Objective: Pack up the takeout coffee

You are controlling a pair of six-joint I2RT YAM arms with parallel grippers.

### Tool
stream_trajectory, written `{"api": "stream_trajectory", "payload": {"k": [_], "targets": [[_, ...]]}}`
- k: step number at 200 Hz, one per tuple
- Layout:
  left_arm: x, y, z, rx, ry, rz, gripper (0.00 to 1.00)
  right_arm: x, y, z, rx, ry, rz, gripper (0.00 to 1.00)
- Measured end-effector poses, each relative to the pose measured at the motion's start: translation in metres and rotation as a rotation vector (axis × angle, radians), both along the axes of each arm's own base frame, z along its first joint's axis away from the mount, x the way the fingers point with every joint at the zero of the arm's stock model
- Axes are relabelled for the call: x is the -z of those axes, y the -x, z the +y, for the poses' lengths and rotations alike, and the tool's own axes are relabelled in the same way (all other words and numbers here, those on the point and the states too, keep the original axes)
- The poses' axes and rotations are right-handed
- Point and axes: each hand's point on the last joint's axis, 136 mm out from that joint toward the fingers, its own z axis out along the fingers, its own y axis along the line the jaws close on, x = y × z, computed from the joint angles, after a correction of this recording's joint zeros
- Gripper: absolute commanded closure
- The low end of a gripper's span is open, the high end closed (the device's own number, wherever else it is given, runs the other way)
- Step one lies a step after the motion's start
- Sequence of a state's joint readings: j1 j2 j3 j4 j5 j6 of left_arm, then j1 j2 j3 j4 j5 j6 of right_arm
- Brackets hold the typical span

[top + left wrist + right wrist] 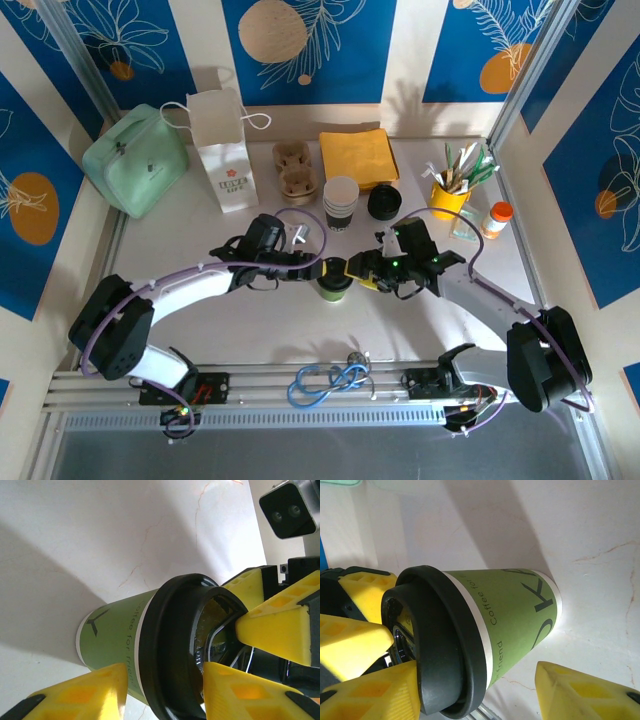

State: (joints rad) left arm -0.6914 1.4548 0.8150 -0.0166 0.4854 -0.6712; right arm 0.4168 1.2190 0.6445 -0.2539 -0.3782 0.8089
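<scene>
A green takeout coffee cup (334,280) with a black lid stands upright mid-table between both arms. My left gripper (322,268) comes at it from the left. In the left wrist view the left gripper (160,690) has one yellow finger (75,695) against the green wall and the other across the lid (175,645), with no gap showing. My right gripper (358,272) reaches in from the right. In the right wrist view the right gripper (475,695) straddles the cup (515,615): one finger (370,690) touches the lid, and the other stands clearly apart from the cup.
At the back stand a mint green bag (135,160), a white paper bag (225,150), a cardboard cup carrier (295,170), yellow napkins (358,155), stacked cups (340,203), black lids (384,202), a yellow stirrer holder (450,195) and an orange-capped bottle (497,218). Blue cable (330,380) lies on the near rail.
</scene>
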Motion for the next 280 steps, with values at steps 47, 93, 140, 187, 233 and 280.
{"api": "stream_trajectory", "payload": {"k": [47,93,140,187,233,280], "targets": [[0.0,0.0,0.0,0.0,0.001,-0.003,0.6,0.0,0.002,0.001,0.001,-0.016,-0.008,0.42],[0.0,-0.003,0.001,-0.016,-0.008,-0.015,0.6,0.0,0.003,0.005,-0.009,-0.008,-0.021,0.42],[0.0,-0.002,0.001,-0.015,-0.009,-0.018,0.59,-0.001,0.002,0.003,0.001,0.019,-0.02,0.41],[-0.003,-0.001,-0.002,-0.013,-0.018,-0.022,0.57,-0.003,0.002,-0.001,0.01,0.051,-0.009,0.39],[-0.004,-0.002,-0.004,-0.015,-0.036,-0.015,0.57,-0.005,0.002,-0.004,0.013,0.078,-0.003,0.39],[-0.002,-0.005,-0.002,-0.03,-0.056,-0.014,0.57,-0.012,0.0,-0.004,0.012,0.087,-0.01,0.38]]}}
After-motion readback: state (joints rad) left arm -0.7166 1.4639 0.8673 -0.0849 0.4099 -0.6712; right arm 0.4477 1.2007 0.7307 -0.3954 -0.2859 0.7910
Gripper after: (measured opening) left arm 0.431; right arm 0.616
